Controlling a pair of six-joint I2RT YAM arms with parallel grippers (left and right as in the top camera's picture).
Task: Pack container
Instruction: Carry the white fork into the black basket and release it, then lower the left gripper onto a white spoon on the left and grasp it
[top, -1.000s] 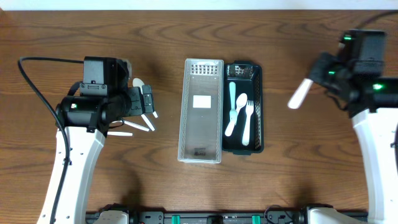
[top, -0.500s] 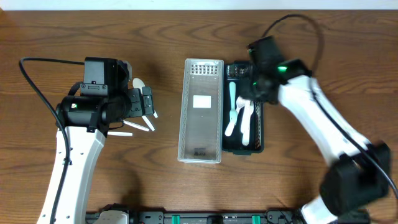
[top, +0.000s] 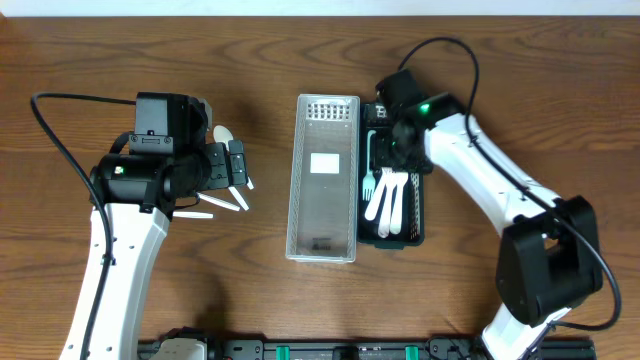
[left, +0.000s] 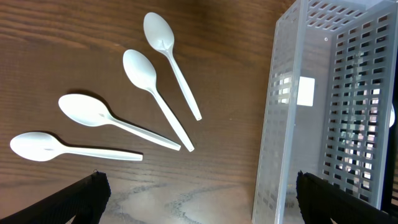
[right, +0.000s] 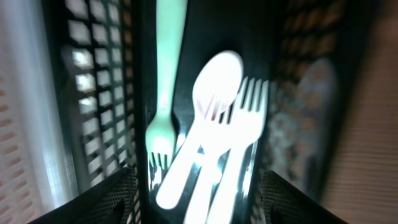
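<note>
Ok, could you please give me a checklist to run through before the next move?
1. Left claw open: ok.
2. Four white plastic spoons lie separate on the wooden table under it: ok.
3. Clear perforated plastic container holds no cutlery: ok.
4. Right claw open over the black mesh basket: ok.
5. Mint-green fork, white spoon and white fork lie inside that basket: ok.
6. Right claw clear of them: cannot tell, blurred.

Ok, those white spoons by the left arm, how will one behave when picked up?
Probably very light: the white spoons look like thin plastic, so a nudge would likely slide one across the smooth table. The slim handle may flex. Lying flat, each offers little edge and could skid or flip.
</note>
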